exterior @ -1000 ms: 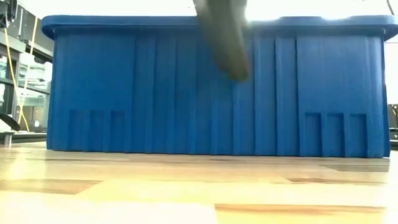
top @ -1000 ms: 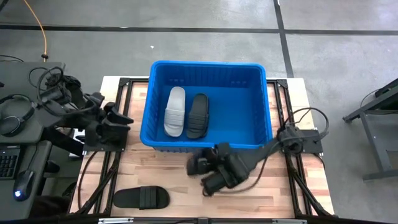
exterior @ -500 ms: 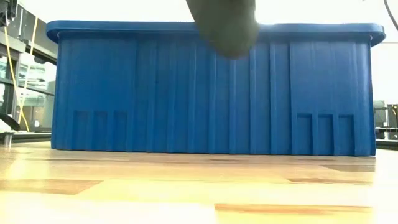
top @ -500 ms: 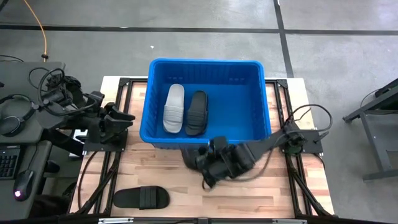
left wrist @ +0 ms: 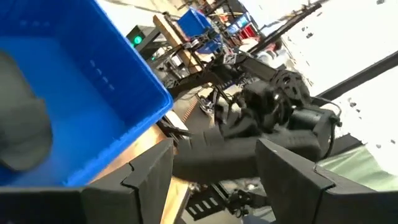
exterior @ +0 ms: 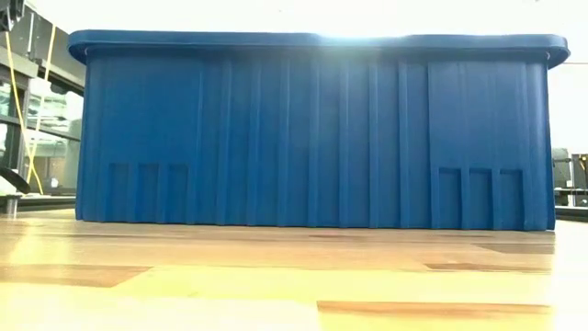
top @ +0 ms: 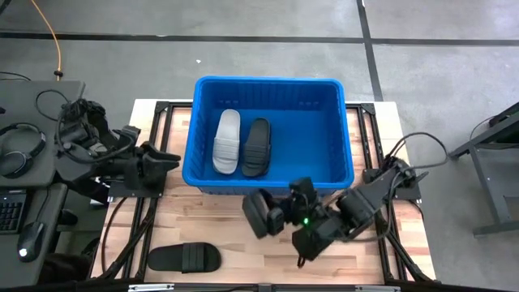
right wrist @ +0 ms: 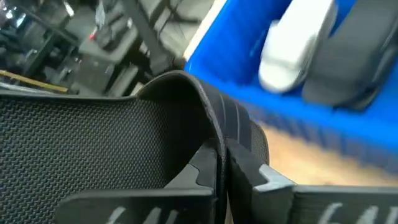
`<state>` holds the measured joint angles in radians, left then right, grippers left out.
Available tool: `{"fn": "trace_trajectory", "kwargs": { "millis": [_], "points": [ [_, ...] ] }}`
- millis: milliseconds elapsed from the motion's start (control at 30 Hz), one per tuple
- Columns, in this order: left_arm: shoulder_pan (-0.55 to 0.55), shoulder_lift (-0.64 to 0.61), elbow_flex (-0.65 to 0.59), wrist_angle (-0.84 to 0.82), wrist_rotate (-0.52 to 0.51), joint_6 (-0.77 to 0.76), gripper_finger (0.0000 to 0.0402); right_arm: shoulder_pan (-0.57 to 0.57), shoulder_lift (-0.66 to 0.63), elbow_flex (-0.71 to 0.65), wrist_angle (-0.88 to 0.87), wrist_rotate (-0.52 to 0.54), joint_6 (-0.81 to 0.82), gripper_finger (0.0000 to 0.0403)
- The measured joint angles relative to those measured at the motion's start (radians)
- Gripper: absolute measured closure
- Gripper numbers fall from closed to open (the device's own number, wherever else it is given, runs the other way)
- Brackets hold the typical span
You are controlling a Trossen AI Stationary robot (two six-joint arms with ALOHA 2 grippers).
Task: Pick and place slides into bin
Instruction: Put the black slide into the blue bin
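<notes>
Black slide (top: 258, 214) clamped in right end effector (top: 280, 217)

The bin (top: 272, 170) stands at the middle of the counter (top: 227, 235), toward its far edge. Two slides lie side by side in the bin's left half: one slide (top: 228, 142) on the left, a second slide (top: 257, 148) just to its right. The right gripper (top: 276, 219) sits just in front of the bin's near wall, clamped on a third slide (top: 258, 214). A fourth slide (top: 184, 258) lies on the counter's near left corner, well apart. The left gripper (top: 166, 156) waits beside the bin's left wall.
</notes>
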<state>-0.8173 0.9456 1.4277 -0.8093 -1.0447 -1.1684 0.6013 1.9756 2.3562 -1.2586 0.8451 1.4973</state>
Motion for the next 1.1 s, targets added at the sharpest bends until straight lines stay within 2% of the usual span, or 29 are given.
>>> {"fn": "trace_trajectory", "kwargs": {
  "millis": [100, 200, 400, 600, 733, 800, 933, 1100],
  "points": [
    [0.0, 0.022, 0.0, 0.0, 0.006, -0.107, 0.0186, -0.027, -0.024, 0.0, -0.032, 0.043, -0.043, 0.0403],
    [0.0, 0.049, 0.0, 0.001, -0.001, -0.205, 0.0186, -0.063, -0.04, 0.0, -0.078, 0.036, -0.078, 0.0403],
    [0.0, 0.111, 0.0, 0.072, 0.018, -0.36, 0.0186, -0.161, -0.039, 0.0, -0.121, -0.095, -0.203, 0.0403],
    [0.0, 0.169, 0.0, 0.218, 0.023, -0.378, 0.0186, -0.231, -0.02, 0.0, -0.13, -0.198, -0.348, 0.0403],
    [0.0, 0.21, 0.0, 0.293, 0.025, -0.483, 0.0186, -0.25, 0.01, 0.0, -0.089, -0.277, -0.452, 0.0403],
    [0.001, 0.22, 0.0, 0.313, 0.076, -0.49, 0.0186, -0.251, 0.032, 0.0, -0.069, -0.296, -0.481, 0.0403],
    [0.067, 0.268, 0.0, 0.313, 0.284, -0.577, 0.0186, -0.236, 0.055, 0.003, -0.069, -0.305, -0.53, 0.0403],
    [0.145, 0.317, 0.0, 0.336, 0.465, -0.646, 0.0186, -0.202, 0.067, 0.001, -0.056, -0.311, -0.567, 0.0403]
  ]
}}
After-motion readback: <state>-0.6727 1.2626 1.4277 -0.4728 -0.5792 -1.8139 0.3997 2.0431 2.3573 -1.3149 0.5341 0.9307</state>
